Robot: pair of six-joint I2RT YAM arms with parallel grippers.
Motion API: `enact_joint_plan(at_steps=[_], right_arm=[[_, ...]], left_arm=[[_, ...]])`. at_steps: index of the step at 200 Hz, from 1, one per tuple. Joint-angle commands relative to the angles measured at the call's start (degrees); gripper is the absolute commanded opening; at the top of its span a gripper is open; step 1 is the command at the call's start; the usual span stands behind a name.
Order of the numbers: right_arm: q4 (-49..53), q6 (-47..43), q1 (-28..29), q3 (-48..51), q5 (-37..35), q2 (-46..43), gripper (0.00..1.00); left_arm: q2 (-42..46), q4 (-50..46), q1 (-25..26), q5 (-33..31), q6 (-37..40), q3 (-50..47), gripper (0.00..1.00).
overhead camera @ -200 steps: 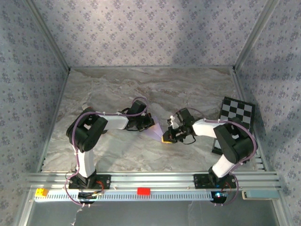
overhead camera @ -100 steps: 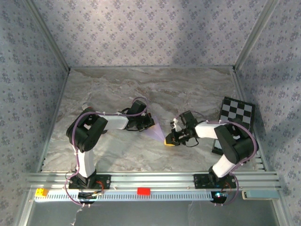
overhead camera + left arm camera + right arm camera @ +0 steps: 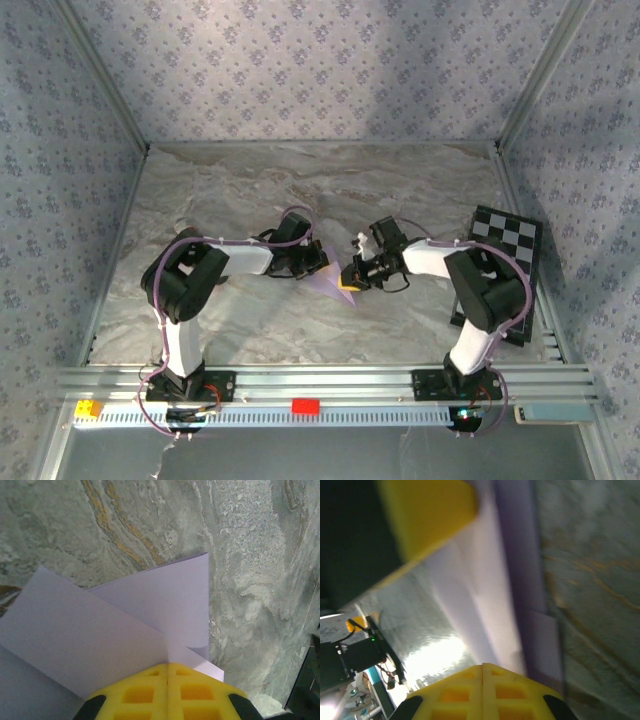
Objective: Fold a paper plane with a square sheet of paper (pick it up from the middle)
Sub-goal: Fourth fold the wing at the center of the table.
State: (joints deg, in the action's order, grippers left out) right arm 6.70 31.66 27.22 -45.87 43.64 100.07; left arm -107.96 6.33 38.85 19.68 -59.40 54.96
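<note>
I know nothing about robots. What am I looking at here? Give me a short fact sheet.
Surface: marble-patterned table
Item worked on: pale lilac sheet of paper, partly folded, layers overlapping
Where it is: mid-table, between the two arms
Left gripper: shut, tips at the paper
Right gripper: shut, tips at the paper
Also there: checkered board, right side

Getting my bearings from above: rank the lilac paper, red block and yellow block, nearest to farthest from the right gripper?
From the right gripper:
1. lilac paper, at its fingertips, mid-table.
2. red block, on the front rail.
3. yellow block, rail's far left end.
</note>
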Motion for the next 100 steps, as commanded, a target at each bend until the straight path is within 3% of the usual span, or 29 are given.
enact_joint_plan(at_steps=[1,56,100], right_arm=[[1.71,1.52,0.2,2.08,-3.36,1.35,0.03],[0.49,2.82,-0.06,5.56,-5.94,2.06,0.0],[0.92,3.21,-0.13,5.44,-6.89,1.53,0.0]], left_arm=[[-2.35,-4.66,-0.47,-1.77,1.54,-0.51,0.05],[4.11,-6.21,0.25,-1.05,4.7,2.34,0.14],[6.29,-7.33,3.8,-1.36,3.83,2.53,0.09]])
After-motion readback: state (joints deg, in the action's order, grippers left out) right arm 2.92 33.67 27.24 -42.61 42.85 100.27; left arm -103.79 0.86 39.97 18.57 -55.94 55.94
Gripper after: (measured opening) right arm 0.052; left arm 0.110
